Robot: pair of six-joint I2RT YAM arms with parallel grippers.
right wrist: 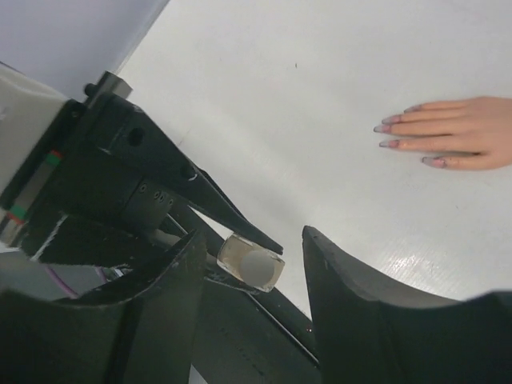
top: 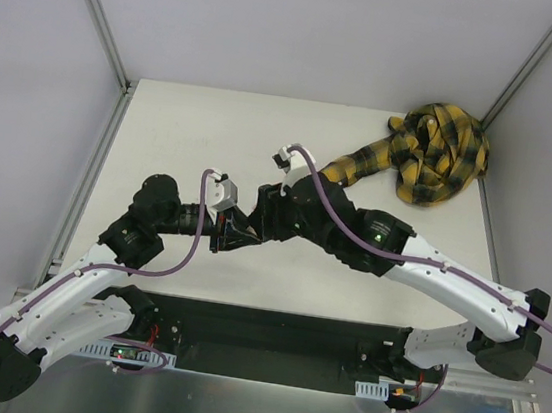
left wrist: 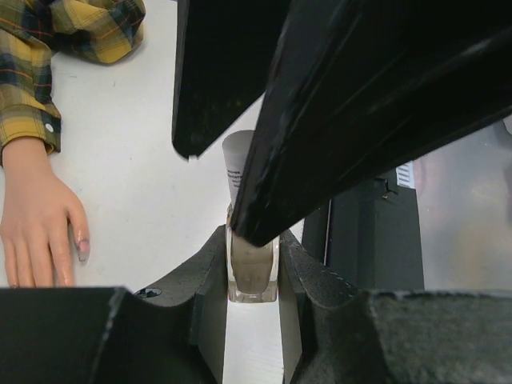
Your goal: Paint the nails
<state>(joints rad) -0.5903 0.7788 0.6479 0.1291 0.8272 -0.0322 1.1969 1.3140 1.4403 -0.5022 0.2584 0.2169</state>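
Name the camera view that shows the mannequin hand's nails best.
Right wrist view: four of the pale pink nails show, unobstructed. The left wrist view shows only one clearly, near the frame's edge. The top view shows none.

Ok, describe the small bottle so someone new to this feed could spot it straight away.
Start at the white table and go to its middle. There the left tool is shut on a small bottle, right in front of the open right tool. It is the only clear-walled item, beige inside with a pale cap, unlike the peach mannequin hand lying nearby.
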